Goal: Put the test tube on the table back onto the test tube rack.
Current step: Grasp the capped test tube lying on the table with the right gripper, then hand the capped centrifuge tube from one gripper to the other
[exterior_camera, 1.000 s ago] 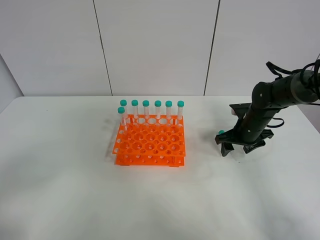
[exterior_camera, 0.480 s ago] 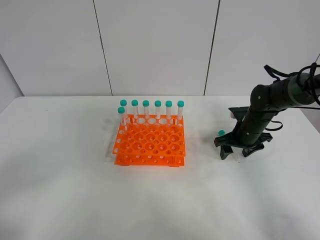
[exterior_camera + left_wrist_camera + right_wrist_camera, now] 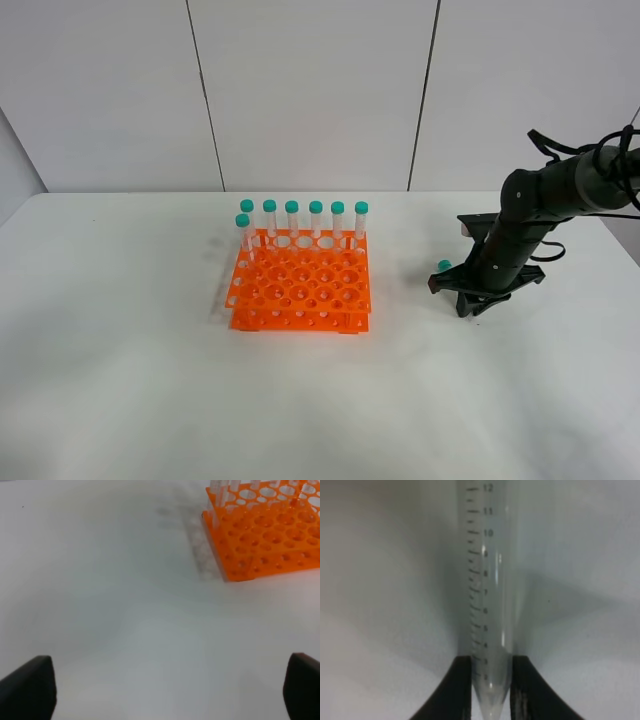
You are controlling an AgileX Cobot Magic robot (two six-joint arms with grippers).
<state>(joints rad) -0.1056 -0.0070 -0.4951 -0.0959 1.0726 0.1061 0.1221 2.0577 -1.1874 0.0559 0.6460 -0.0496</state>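
The test tube (image 3: 487, 605), clear with printed graduation marks, lies low over the white table (image 3: 150, 380) to the right of the rack. Its teal cap (image 3: 444, 265) sticks out on the left of my right gripper (image 3: 470, 300). In the right wrist view my right gripper (image 3: 491, 690) is shut on the tube near its pointed tip, with a black finger (image 3: 462, 690) on each side. The orange test tube rack (image 3: 300, 290) stands mid-table and also shows in the left wrist view (image 3: 265, 535). My left gripper (image 3: 165, 690) is open and empty over bare table.
Several identical teal-capped tubes (image 3: 315, 215) stand along the back row and left side of the rack. The right arm (image 3: 560, 190) reaches in from the right edge. A white panelled wall (image 3: 300, 90) stands behind the table.
My right gripper's fingers have closed from a wide spread onto the test tube. The tube's cap has hardly moved. The rack and its tubes are unchanged.
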